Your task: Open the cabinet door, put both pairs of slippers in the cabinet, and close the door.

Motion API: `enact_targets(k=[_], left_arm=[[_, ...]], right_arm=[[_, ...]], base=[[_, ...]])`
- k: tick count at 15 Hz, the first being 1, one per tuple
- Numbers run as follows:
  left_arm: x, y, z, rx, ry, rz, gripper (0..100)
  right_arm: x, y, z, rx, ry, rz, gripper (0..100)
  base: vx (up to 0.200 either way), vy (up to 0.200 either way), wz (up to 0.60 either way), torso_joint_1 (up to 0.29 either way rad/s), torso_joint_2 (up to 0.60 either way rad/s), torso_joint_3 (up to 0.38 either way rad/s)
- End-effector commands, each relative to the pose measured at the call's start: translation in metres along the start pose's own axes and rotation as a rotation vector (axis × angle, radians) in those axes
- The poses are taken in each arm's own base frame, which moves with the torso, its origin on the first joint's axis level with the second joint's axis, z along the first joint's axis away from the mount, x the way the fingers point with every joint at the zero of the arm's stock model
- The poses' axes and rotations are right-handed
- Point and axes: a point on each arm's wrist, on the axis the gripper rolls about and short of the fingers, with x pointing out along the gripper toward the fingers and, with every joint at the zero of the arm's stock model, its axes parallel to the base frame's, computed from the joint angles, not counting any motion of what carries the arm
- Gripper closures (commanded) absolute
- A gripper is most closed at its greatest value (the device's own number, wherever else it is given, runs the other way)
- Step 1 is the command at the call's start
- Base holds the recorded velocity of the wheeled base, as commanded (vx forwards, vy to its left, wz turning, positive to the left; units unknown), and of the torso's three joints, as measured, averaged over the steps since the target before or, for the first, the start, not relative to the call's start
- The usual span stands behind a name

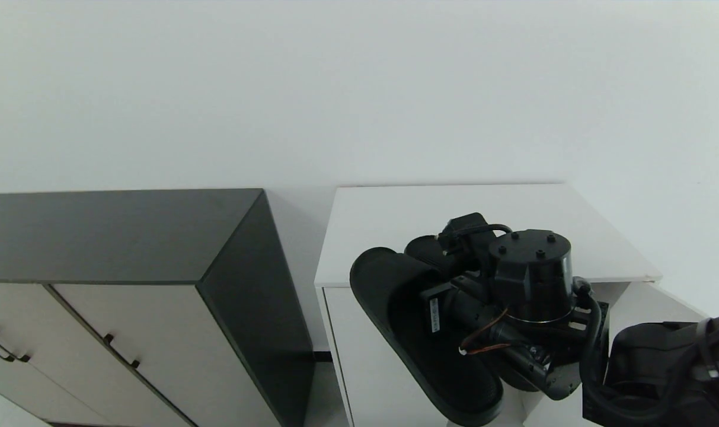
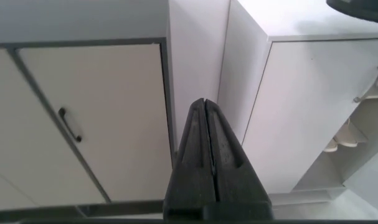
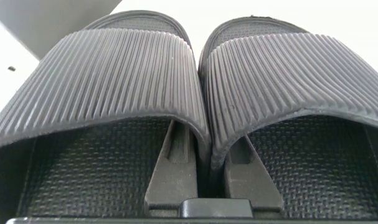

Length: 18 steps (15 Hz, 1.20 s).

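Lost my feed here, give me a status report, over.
Left pincer shut, empty. Right pincer shut on black slippers. White cabinet open, light pair inside. No obstruction seen.

Home-like hallway corner, white shoe cabinet [image 1: 454, 219], dark-topped cupboard [image 1: 116, 231] beside it, plain white wall [image 1: 359, 89] behind

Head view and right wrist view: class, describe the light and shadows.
Head view: soft even light, with a faint shadow on the wall between the dark cabinet and the white cabinet. Right wrist view: the slippers shade their own footbeds, and the background glares white.
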Motion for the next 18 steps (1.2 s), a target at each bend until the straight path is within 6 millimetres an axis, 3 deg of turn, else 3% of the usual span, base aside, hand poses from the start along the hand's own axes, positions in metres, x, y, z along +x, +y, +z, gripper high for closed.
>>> enact_targets(k=[1,3,15,18], left_arm=[[0.0001,0.0000,0.0000,0.000,0.001,0.000,100],[0.0001,0.0000,0.0000,0.000,0.001,0.000,100],[0.0001,0.0000,0.0000,0.002,0.001,0.000,100],[0.0001,0.0000,0.0000,0.003,0.001,0.000,100]], right_arm=[[0.0018,0.0005,-0.0026,-0.004,0.008,-0.001,100],[0.0028,-0.0003,-0.0034,-0.004,0.011,-0.004,100],[0.0039,-0.0010,-0.0039,-0.003,0.011,-0.007,100],[0.0045,-0.0030,-0.0039,-0.002,0.010,-0.013,100]], base=[[-0.200,0.000,0.00,0.002,0.00,0.007],[-0.200,0.000,0.00,0.002,0.00,0.002],[0.000,0.000,0.00,0.000,0.00,0.000],[0.000,-0.200,0.00,0.001,0.00,0.002]])
